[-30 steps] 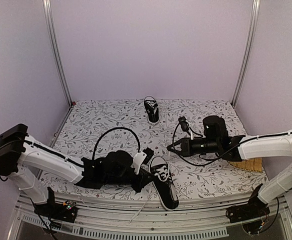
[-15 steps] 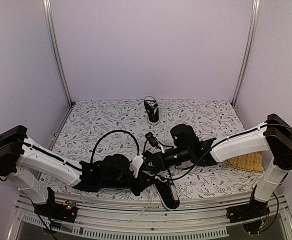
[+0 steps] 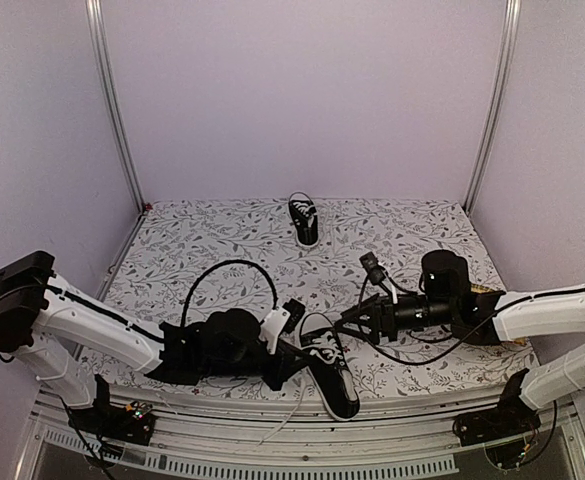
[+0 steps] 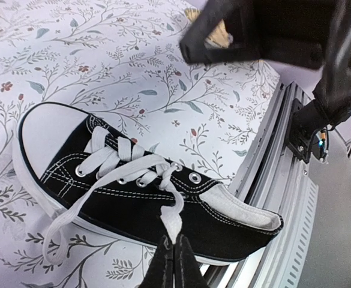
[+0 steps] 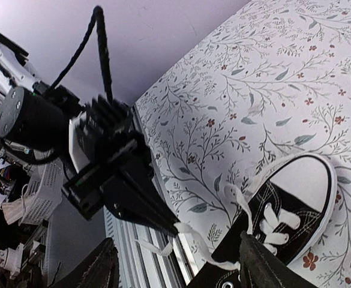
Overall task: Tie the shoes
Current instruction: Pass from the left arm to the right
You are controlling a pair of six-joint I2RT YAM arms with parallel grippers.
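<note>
While the left gripper [image 4: 173, 252] has its fingers pressed together on the end of a white lace [image 4: 170, 211], the right gripper [image 3: 346, 323] hangs with its jaws spread wide and nothing between them. The pinched lace runs up from the fingertips to the top eyelets of the near shoe [image 4: 133, 201].

That shoe lies on its sole at the near edge of the table [image 3: 212, 240], about midway along it. Its white toe cap points toward the far edge and its heel pokes out past the near edge, over the metal rail [image 4: 283, 198]. It is not tied: the laces are threaded loosely through the eyelets, and a second strand trails off onto the tabletop beside the sole.

The right gripper sits just beyond the toe of this shoe, toward the right edge, with its fingers [image 5: 106, 264] pointing at the left gripper and not touching shoe or lace.

The far shoe [image 3: 304, 222] stands alone near the middle of the far edge, well apart from both arms.
</note>
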